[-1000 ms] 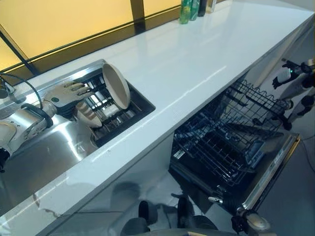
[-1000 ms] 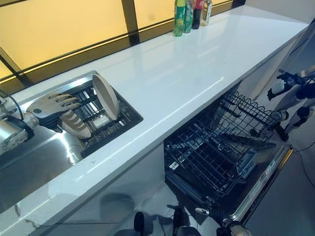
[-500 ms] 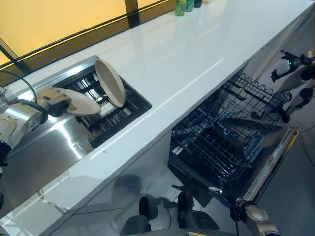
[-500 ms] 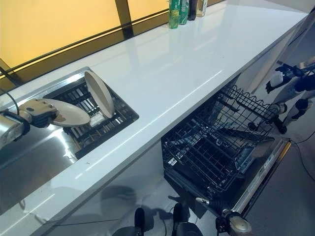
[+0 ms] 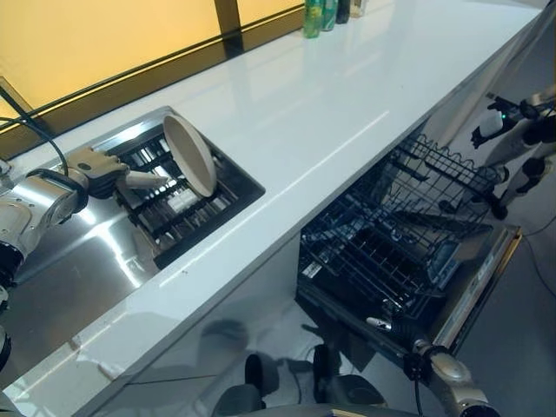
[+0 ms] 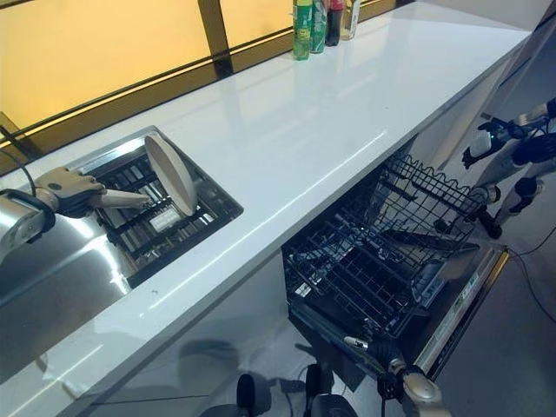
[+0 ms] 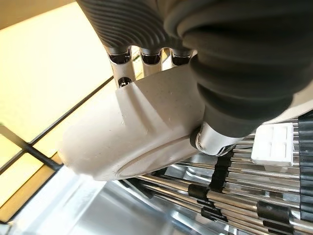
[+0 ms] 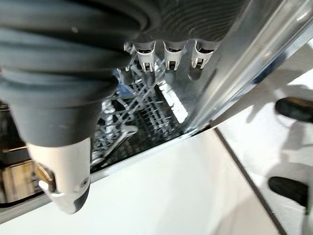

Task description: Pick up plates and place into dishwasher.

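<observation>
While hovering just above the sink rack (image 5: 200, 204), pinches one plate (image 5: 143, 180) in the left hand (image 5: 100, 167): fingers (image 7: 122, 73) curled over the rim, thumb pressed underneath, plate tilted steeply. Leaves a second plate (image 5: 189, 155) standing on edge in that rack, just beside the held one. Looks like the pick-up step, with the carry not yet begun. Next calls for passing the held plate to the right hand near the sink rack, then tilting it upright between the dishwasher tines. Shows the right hand (image 8: 66, 171) far from the sink rack, by the open dishwasher; the hand is open.
</observation>
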Available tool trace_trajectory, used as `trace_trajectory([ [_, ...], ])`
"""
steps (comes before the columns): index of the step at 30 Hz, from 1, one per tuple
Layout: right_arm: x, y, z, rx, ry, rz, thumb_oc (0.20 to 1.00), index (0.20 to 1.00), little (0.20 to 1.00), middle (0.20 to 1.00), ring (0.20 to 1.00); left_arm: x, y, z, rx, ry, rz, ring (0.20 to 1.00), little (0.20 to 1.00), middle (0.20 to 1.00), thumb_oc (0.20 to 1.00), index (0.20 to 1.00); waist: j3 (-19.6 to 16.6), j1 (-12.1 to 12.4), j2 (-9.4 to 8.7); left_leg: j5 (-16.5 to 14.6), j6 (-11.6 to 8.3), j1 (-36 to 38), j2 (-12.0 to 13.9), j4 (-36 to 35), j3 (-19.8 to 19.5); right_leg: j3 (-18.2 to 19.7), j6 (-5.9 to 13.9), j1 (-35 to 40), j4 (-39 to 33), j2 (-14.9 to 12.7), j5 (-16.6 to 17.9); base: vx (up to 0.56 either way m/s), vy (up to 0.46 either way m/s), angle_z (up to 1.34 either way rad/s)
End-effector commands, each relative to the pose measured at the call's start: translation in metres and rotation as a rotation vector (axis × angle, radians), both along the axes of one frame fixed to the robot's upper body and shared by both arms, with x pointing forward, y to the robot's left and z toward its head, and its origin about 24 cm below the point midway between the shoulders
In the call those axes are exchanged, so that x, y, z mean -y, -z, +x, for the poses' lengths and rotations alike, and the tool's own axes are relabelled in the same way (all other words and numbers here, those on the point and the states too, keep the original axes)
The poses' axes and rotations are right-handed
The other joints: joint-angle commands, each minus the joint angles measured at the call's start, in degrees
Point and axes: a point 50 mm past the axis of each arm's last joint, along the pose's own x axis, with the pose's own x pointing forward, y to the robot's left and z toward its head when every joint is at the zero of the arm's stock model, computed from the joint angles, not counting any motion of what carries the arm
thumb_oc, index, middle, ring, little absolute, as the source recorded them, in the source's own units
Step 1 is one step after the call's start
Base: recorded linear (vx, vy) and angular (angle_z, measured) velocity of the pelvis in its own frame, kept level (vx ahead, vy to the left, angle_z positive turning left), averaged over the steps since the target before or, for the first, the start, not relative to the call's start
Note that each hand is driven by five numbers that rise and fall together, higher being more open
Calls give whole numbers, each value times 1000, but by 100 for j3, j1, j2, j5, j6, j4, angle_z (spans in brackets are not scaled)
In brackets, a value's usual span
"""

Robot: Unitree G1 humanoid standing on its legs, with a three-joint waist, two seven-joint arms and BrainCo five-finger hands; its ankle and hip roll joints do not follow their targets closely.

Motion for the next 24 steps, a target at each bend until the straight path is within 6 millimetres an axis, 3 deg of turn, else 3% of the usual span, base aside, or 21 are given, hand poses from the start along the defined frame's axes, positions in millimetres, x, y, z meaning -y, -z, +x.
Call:
trace_trajectory([
  [1, -6, -45, 31, 287, -14, 32, 1000, 1000, 1000, 1000, 1000, -1, -36, -6, 198, 49, -79, 200, 200, 200, 200, 200, -221, 92, 157, -643, 361, -32, -547, 52, 97, -142, 632, 196, 233, -181, -715, 6, -48, 3],
  [4, -16, -66, 40, 409, -28, 51, 1000, 1000, 1000, 1000, 1000, 2, -36, -12, 236, 67, -89, 200, 200, 200, 200, 200, -299, 115, 171, -661, 366, 22, -547, 52, 76, -152, 630, 259, 226, -192, -730, -6, -38, 4],
  [9, -25, -142, 59, 861, -31, -60, 1000, 1000, 1000, 1000, 1000, 9, -34, -26, 350, 120, -106, 200, 200, 200, 200, 200, -422, 235, 194, -719, 380, 132, -554, 52, -15, -182, 616, 396, 194, -210, -776, -41, -40, 2],
  [10, -25, -149, 60, 903, -31, -69, 1000, 1000, 1000, 1000, 1000, 8, -34, -28, 362, 117, -108, 200, 200, 200, 200, 200, -429, 239, 202, -724, 379, 142, -552, 52, -19, -187, 617, 409, 191, -213, -779, -41, -14, 5],
  [13, -24, -202, 66, 1176, -35, -152, 1000, 1000, 1000, 1000, 1000, 11, -39, -34, 456, 140, -111, 200, 200, 200, 200, 200, -496, 336, 202, -751, 387, 198, -558, 52, -66, -198, 621, 481, 146, -226, -776, -43, -11, 4],
  [20, -43, -309, 77, 1684, 6, -346, 1000, 1000, 1000, 1000, 1000, 60, -50, -36, 649, 406, -209, 200, 200, 200, 200, 200, -705, 664, 134, -795, 378, 257, -586, 52, -212, -291, 561, 622, 92, -238, -828, -9, -10, 4],
  [24, -58, -342, 83, 1838, 6, -476, 1000, 1000, 1000, 1000, 1000, 89, -63, -36, 694, 555, -266, 200, 200, 200, 200, 200, -802, 803, 46, -811, 368, 268, -608, 67, -313, -382, 537, 673, 86, -251, -854, 2, -43, 10],
])
